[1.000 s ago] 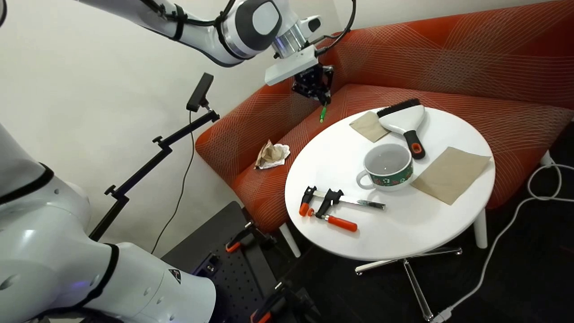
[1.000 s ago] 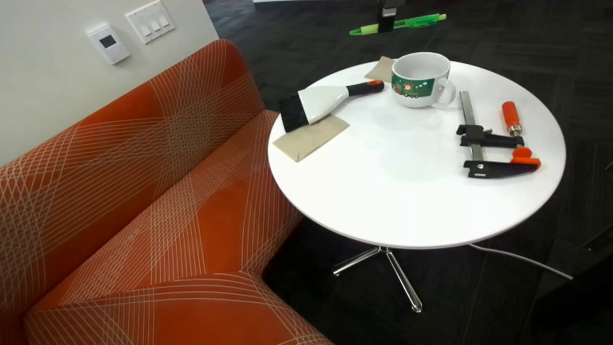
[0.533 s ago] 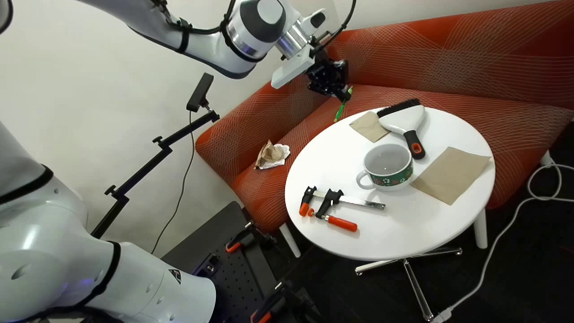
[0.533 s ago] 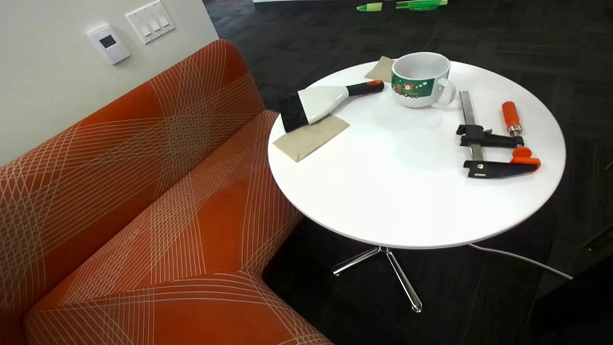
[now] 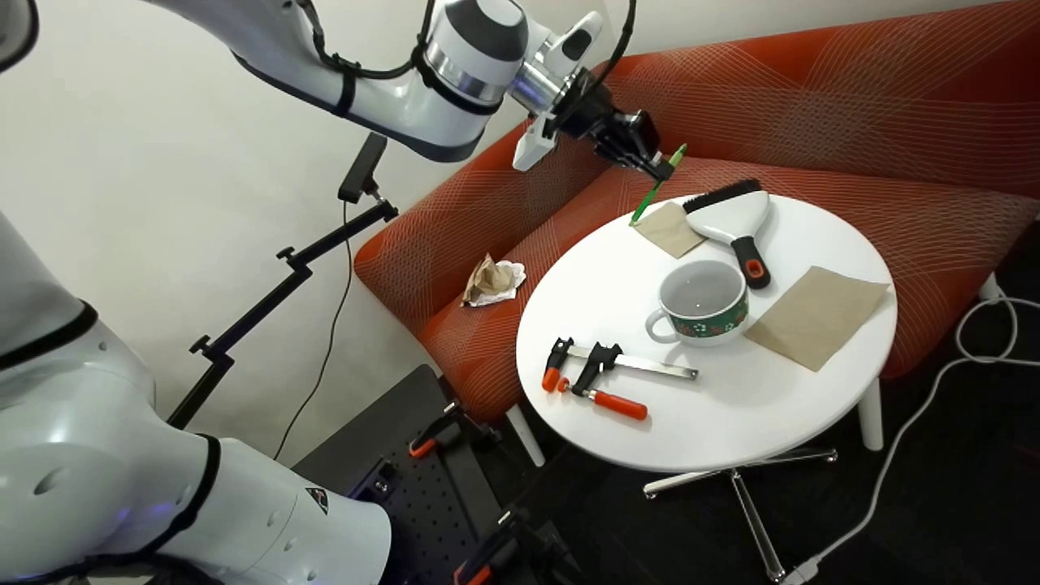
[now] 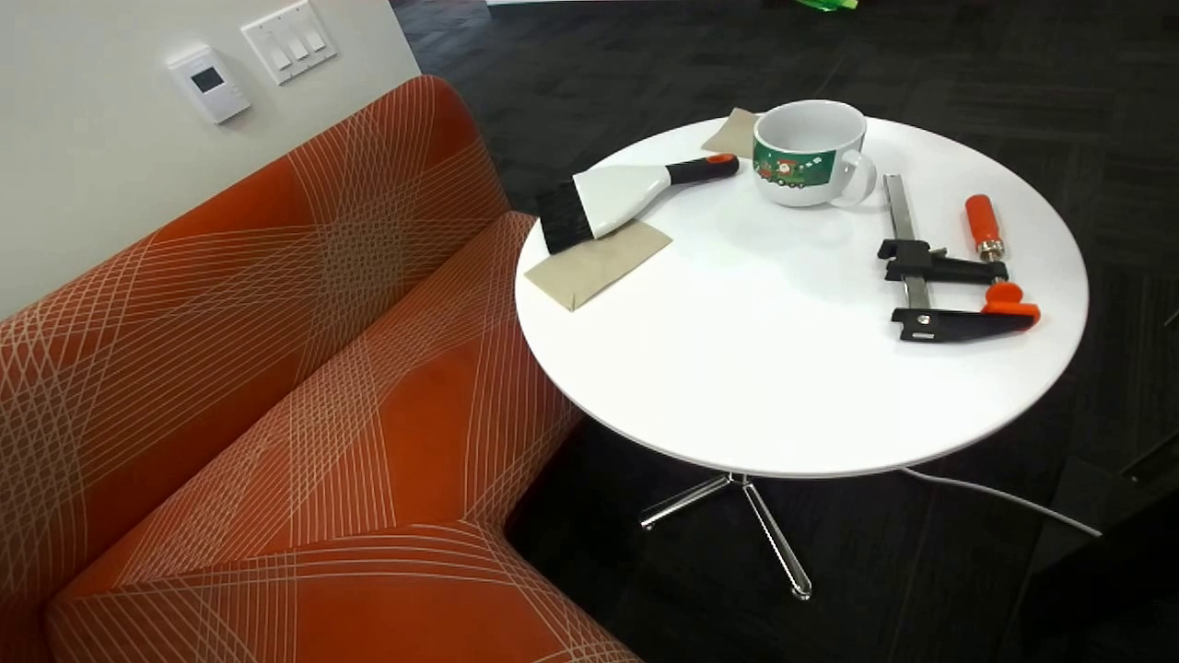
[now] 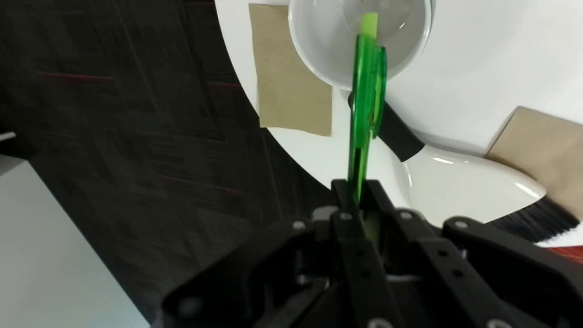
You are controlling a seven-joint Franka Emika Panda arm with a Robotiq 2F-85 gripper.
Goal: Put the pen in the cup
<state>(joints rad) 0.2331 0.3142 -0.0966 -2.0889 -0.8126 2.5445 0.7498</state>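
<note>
A round table (image 5: 597, 292) spreads below the claw (image 7: 358, 191), poised in mid-air. Ahead of and below the claw, the cup (image 6: 807, 160) stands upright. The pen (image 7: 362, 102) hangs tilted in the claw's pinch, well clear of the cup. Carrying appears to be the step in hand; the next move likely calls for centering above the cup, lowering, then letting go.

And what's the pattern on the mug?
The mug has a green band with a Santa picture, clearest in an exterior view.
</note>
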